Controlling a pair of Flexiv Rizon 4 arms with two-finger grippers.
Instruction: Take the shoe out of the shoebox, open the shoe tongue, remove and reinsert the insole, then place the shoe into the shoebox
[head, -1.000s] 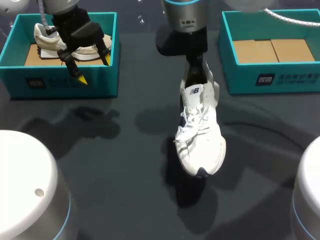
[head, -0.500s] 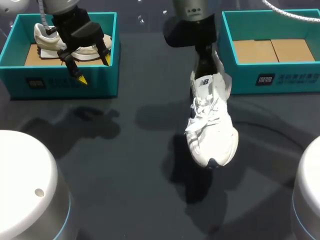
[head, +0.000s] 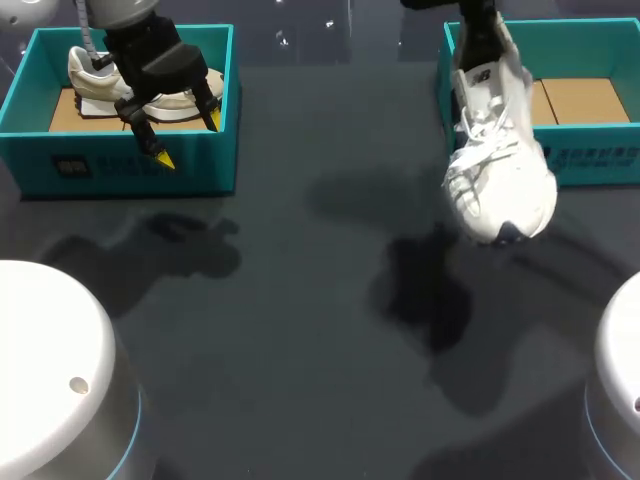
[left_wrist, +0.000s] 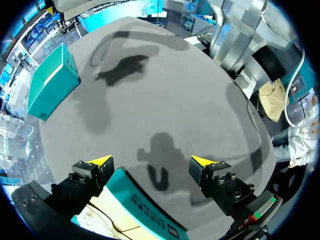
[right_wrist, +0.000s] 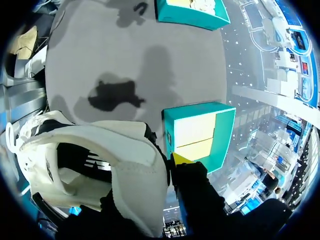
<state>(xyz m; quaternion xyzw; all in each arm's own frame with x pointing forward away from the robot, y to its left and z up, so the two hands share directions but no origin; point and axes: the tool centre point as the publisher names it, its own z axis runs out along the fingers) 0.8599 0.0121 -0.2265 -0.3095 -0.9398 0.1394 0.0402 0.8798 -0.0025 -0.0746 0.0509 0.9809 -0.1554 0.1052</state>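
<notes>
Right end effector (right_wrist: 169, 166), closed on the heel collar of the white shoe (head: 497, 160): one yellow tip shows outside the collar in my wrist view, while the other finger is hidden inside it. The shoe hangs below the end effector, toe down and laces up, clear of the table (head: 300, 330). The right shoebox (head: 600, 165) lies just beyond the hanging shoe and to one side, cardboard floor showing. Step in hand, by my judgement: the last one, returning the shoe to the shoebox. The next move calls for carrying the toe over the near wall, tipping the sole level, lowering, then releasing. Left end effector (head: 188, 139), fingers wide apart and holding nothing, hangs over the front wall of the left shoebox (head: 120, 170), which holds a second shoe (head: 95, 75).
</notes>
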